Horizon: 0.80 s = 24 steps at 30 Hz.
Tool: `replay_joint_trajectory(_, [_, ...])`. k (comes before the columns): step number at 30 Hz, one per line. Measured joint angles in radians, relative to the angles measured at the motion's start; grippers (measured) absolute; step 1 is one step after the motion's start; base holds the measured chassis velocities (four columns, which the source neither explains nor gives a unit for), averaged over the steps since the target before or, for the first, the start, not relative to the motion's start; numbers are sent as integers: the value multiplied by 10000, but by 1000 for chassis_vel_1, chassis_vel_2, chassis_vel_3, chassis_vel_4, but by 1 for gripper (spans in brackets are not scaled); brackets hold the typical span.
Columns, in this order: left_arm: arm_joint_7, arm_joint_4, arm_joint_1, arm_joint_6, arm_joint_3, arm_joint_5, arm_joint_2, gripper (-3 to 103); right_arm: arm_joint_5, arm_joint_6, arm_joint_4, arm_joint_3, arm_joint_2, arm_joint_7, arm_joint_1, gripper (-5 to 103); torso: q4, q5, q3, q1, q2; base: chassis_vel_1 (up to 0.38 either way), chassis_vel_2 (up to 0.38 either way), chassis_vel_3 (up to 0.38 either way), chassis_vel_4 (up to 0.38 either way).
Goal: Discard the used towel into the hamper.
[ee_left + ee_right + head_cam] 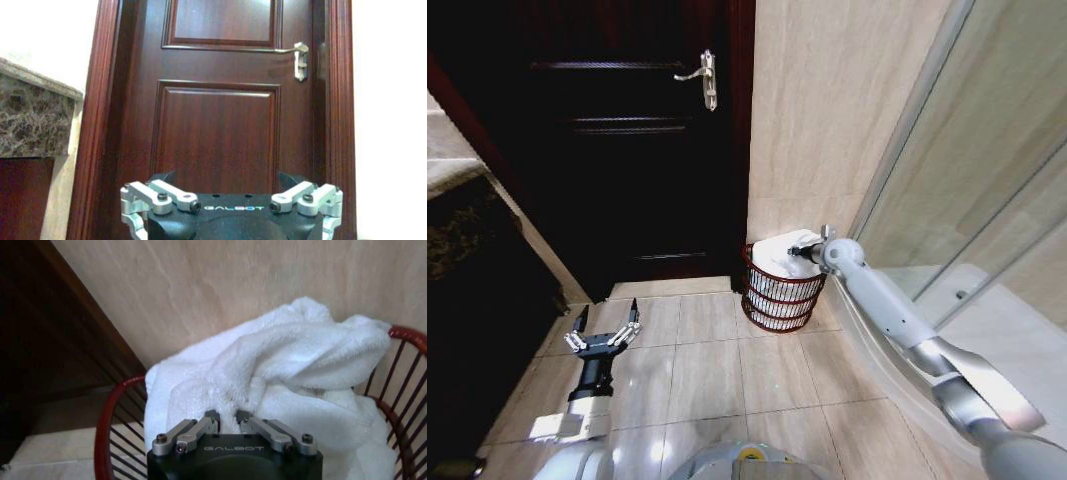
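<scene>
The dark wooden door [627, 140], panelled and shut, fills the far wall; its metal lever handle [702, 78] sits near the edge closest to the beige tiled wall [827, 110]. The pale tiled floor [717, 360] runs out from the door's foot, and a glass shower screen [987, 200] stands on the far side of the tiled wall from the door.

The right arm [897, 315] reaches forward in a long, nearly straight line, away from the robot and toward the corner beside the door, its wrist ending over the basket's rim. The hamper [783, 290], a round reddish-brown wire basket tapering toward its base, stands upright on the floor just beside the door frame, against the tiled wall. The towel [280, 370], white and crumpled, lies heaped in the hamper with folds rising above and draping over the rim; no clear long axis can be made out.

The right gripper [227, 421] points down into the heap, its jaws drawn close together and pinching a fold of the towel.

The left arm [587, 400] is held low in front of the door, and the left gripper [605, 333] faces the door's lower panels with its jaws spread apart and empty.
</scene>
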Motion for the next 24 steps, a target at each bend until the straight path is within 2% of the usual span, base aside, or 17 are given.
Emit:
replay_joint_trajectory(8, [-6, 76, -44, -32, -11, 26, 0, 100, -527, 19, -1145, -188, 346, -465, 143, 13, 1, 1, 0, 0, 2, 0, 0, 0, 0])
replay_joint_trajectory(17, [1, 201, -126, -61, 0, 36, 0, 100, -867, 29, -1224, 99, 396, -758, -79, 10, 0, 3, 3, 0, 1, 0, 0, 0, 0])
replay_joint_trajectory(19, [1, 197, -146, -36, 21, 36, 0, 100, -938, 52, -795, 302, 309, -757, -171, 19, 0, 3, 4, 0, 1, 0, 0, 0, 0])
replay_joint_trajectory(21, [0, 195, -152, -29, 28, 36, 0, 100, -963, 117, -556, 381, 245, -718, -227, 19, 0, 3, 4, 0, 1, 0, 0, 0, 0])
replay_joint_trajectory(24, [0, 167, -164, -15, 41, 35, 0, 100, -1263, 566, 580, 742, -82, -475, -693, 36, 2, 2, 4, 0, 1, 0, 0, 0, 0])
